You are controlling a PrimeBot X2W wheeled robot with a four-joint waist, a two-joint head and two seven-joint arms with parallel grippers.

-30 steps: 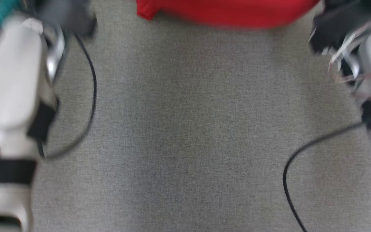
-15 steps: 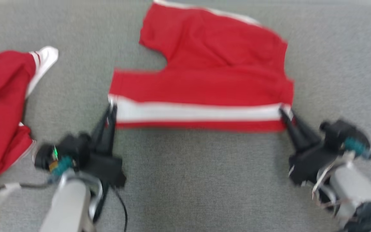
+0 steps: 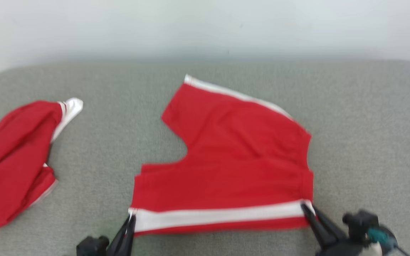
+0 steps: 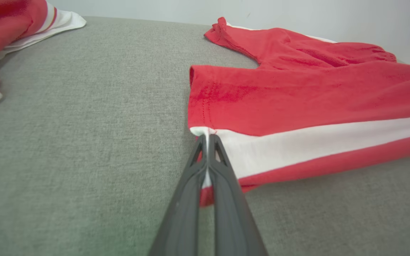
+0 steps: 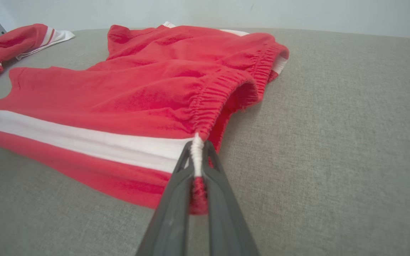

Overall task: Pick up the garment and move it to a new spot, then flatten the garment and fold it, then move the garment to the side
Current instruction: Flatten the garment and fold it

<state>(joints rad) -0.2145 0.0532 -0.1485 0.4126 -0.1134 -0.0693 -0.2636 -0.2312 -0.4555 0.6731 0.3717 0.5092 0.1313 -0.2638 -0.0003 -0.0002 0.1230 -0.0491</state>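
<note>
The shorts (image 3: 226,167) lay spread on the grey pad (image 3: 94,142), roughly mid-pad in head view, red with a white stripe (image 3: 219,216) along the near side. My left gripper (image 3: 130,216) was pinched tight on the near-left corner, right where the stripe met the leg hem (image 4: 199,99). In left wrist view my two fingers (image 4: 222,167) ran almost together with only a sliver of cloth between them. My right gripper (image 3: 304,207) was clamped the same way on the near-right corner, at the waistband (image 5: 221,94) end of the stripe. Right wrist view showed a bunched bit of white and red cloth squeezed between those fingers (image 5: 213,161). The near edge of the shorts ran fairly straight from one gripper to the other; I could not tell whether that edge was lifted off the pad or resting on it. The nearer leg lay flat, and the other leg angled away to the far left with its own white stripe on the far edge. The waistband was gathered and gaped a little on the right. There were soft wrinkles across the red cloth. A second garment (image 3: 9,160), red with white trim, lay bunched at the pad's left edge, well apart from the shorts. A pale wall (image 3: 205,28) stood behind the pad. Head view was slightly blurred.
</note>
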